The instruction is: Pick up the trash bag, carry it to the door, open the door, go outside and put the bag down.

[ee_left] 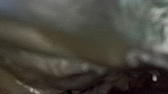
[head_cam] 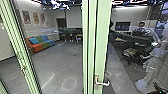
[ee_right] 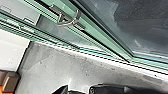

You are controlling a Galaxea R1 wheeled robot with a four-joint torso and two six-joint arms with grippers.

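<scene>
The door (head_cam: 101,42) comes first, upright, though I cannot tell if it is latched. Beyond it is the sofa (head_cam: 41,45). The bag (ee_left: 60,65) is probably the blurred folds close to the left wrist camera; it could snag on the door's edge if carried too near. The handle (head_cam: 102,83) sits by that edge; a badly aimed push could slip off. Either gripper's state I cannot tell.

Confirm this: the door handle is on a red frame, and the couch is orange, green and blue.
Wrong on the frame's colour: the head view shows the door handle on a pale green frame, not red. The couch is as you say.
</scene>
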